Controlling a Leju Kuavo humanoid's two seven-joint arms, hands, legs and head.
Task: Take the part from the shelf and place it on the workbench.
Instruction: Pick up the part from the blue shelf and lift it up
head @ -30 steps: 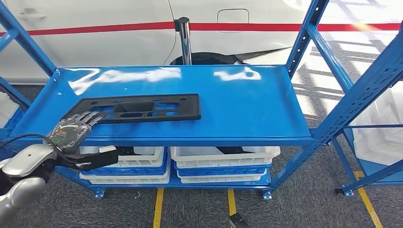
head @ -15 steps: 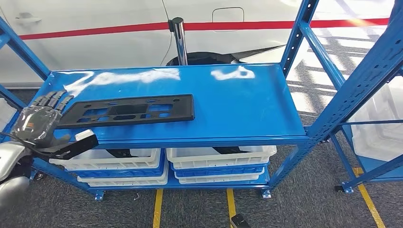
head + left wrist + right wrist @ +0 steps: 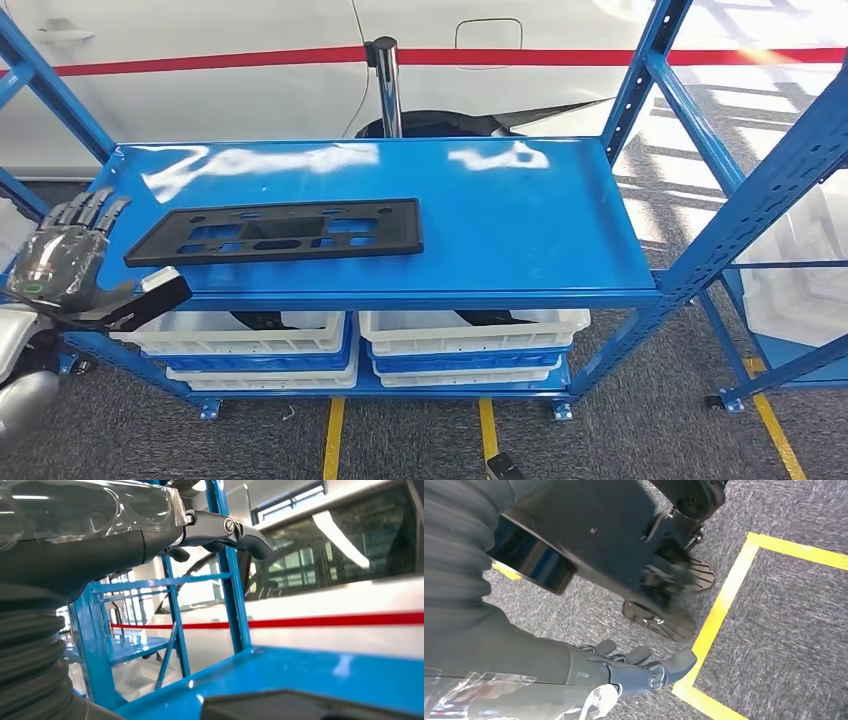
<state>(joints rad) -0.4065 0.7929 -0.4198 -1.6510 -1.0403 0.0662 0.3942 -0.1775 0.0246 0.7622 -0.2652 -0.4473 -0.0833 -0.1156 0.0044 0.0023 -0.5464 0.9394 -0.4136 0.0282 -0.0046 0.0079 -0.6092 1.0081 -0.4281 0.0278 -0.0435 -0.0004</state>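
The part [image 3: 275, 231], a flat black perforated panel, lies flat on the top deck of the blue shelf [image 3: 520, 215]. It occupies the deck's left half, long side parallel to the front edge, and sits nearer the front edge than the rear edge. Nothing touches it.

The left hand [image 3: 62, 264] is at 9 o'clock from the part, just outside the shelf's left front corner. It is apart from the part, with a visible gap between them. Its fingers [image 3: 88, 208] are spread, extended toward 12 o'clock, and hold nothing. In the left wrist view, the fingers [image 3: 225, 529] extend above the deck, and the part's near edge [image 3: 295, 706] lies below them without contact.

The right hand [image 3: 624, 672] hangs over grey carpet [image 3: 784, 610] marked with a yellow floor line [image 3: 724, 600]. Its fingers [image 3: 674, 664] are loosely extended, separated, and hold nothing.

Below the deck, white bins [image 3: 470, 330] stacked on blue bins [image 3: 465, 358] occupy the lower level. At 12 o'clock beyond the shelf stands a white car with a red stripe [image 3: 200, 60] and a dark post [image 3: 388, 85].
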